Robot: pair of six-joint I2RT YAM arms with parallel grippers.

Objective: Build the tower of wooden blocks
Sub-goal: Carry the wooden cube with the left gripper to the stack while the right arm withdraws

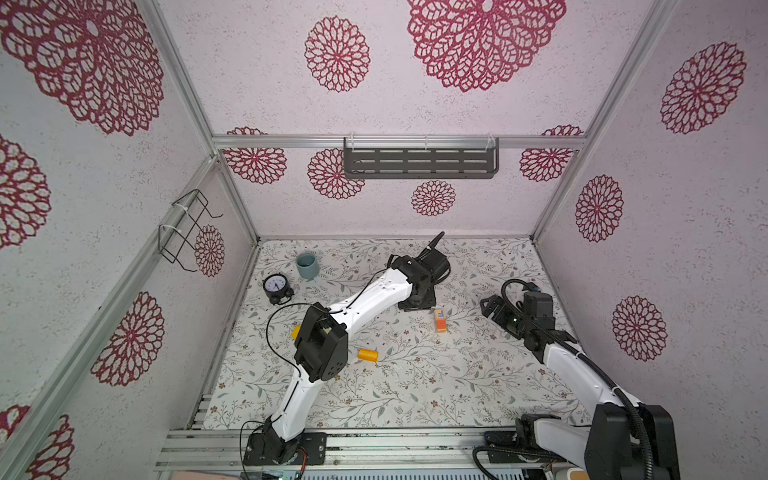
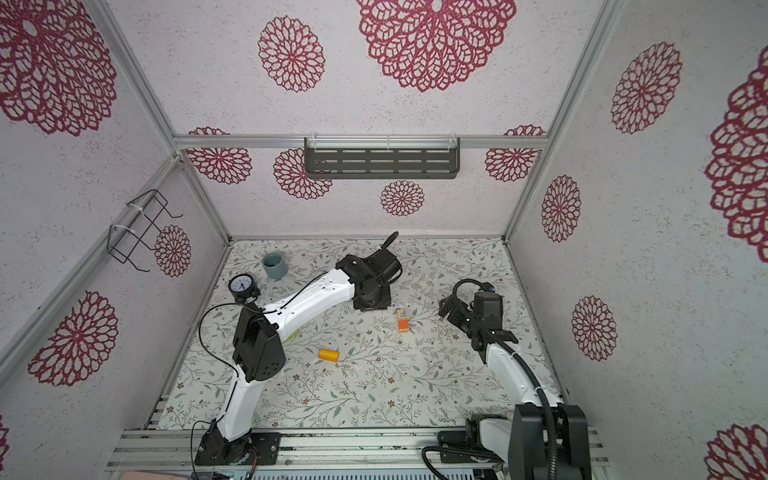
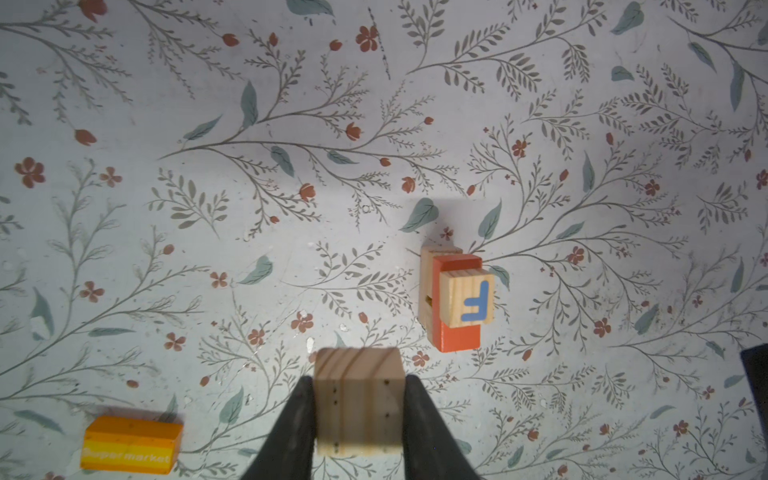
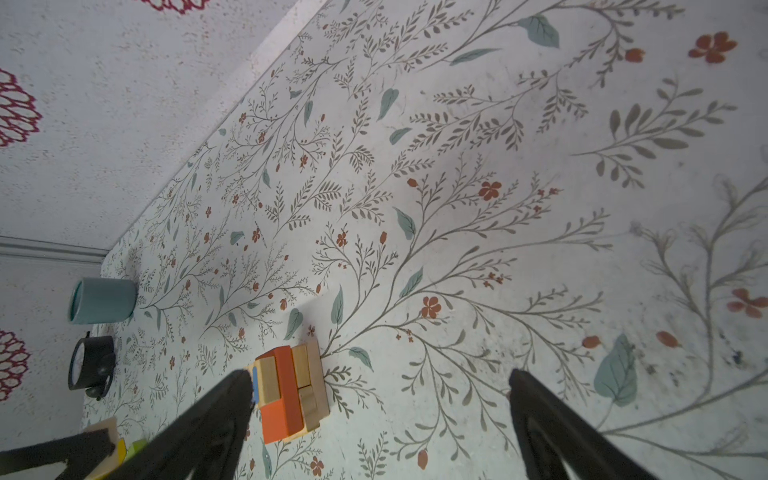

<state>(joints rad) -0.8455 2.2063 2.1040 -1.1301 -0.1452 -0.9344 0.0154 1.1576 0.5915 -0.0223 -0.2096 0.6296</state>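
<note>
In the left wrist view the bottom edge is cutting off the left gripper's (image 3: 359, 377) fingers (image 3: 291, 424), and the plain wooden cube (image 3: 358, 399) between them is showing blurred. In both top views the wrist housing (image 1: 417, 286) is hiding that cube, and the left elbow (image 1: 322, 345) is covering most of a yellow block (image 1: 296, 331). The tower's (image 1: 439, 320) letter is appearing too small to read there. In the right wrist view a right gripper (image 4: 380, 373) finger (image 4: 216, 415) is overlapping the tower's letter cube (image 4: 266, 376) and hiding most of a green block (image 4: 137, 449).
</note>
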